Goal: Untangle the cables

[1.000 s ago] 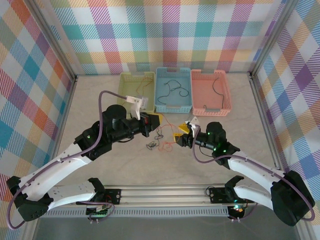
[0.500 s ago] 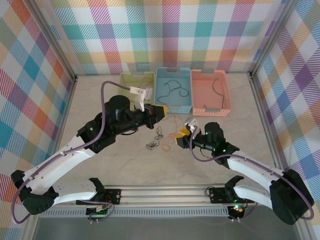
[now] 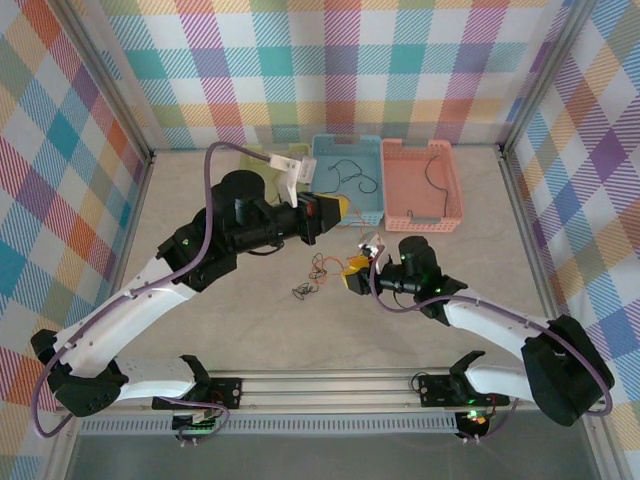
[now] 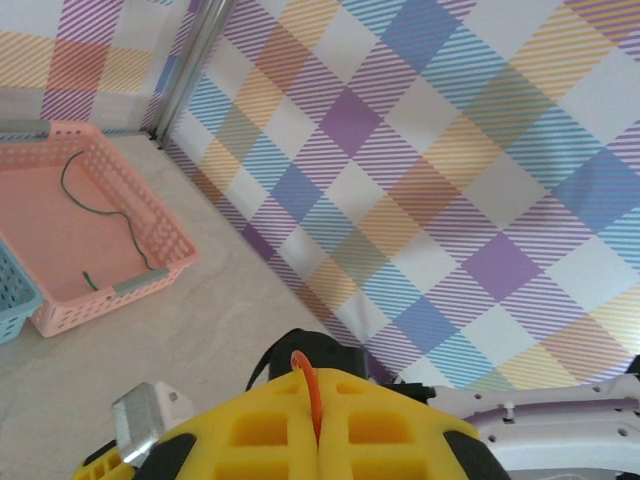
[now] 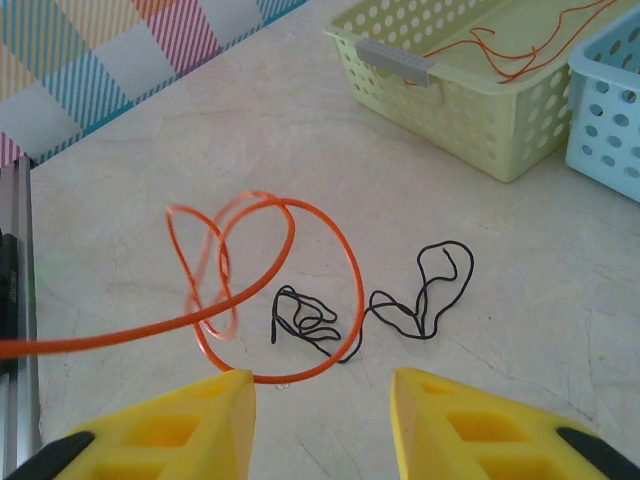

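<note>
Currently left gripper (image 4: 318, 425) clenched on thin orange flexible wire (image 4: 306, 380). Right gripper (image 5: 318, 388) jaws apart, low over beige tabletop (image 5: 150, 130); orange loop and thin black kinked wire (image 5: 432, 290) lying just ahead.

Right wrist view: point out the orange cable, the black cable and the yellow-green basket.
orange cable (image 5: 355, 295), right wrist view, right arc of loop
black cable (image 5: 298, 320), right wrist view, tangled left end
yellow-green basket (image 5: 450, 125), right wrist view, front wall

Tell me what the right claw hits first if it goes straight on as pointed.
Most likely the loop of the orange cable just ahead of the right claw, then the black cable; depth is hard to judge.
</note>
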Tool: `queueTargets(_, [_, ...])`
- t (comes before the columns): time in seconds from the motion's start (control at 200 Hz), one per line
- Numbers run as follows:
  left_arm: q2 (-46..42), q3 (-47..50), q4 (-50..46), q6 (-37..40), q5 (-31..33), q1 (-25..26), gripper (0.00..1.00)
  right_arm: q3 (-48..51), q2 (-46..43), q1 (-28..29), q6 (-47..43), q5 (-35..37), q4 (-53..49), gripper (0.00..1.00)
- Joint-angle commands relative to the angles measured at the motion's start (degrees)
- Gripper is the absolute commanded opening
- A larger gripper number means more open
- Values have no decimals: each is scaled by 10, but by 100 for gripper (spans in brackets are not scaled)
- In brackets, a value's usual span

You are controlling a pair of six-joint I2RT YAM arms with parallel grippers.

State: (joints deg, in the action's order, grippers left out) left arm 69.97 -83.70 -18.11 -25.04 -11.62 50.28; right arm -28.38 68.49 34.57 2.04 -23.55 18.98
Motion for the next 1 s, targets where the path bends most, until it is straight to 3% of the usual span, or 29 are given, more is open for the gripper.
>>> queueTargets(0.0, [4,-26,-7,10,-21,2,0,-20,9,2,-13,-16,5,41])
queueTargets(0.305, [10,-25,-3,6,-23,2,0,-20,13,2,-15,-37,12,40])
queueTargets(0.57, [13,-22,-3,5,-26,2,0,-23,24,2,-3,-53,36,47])
queueTargets(0.995, [18,-22,1,1,-33,2,0,-43,49,2,17,-55,39,45])
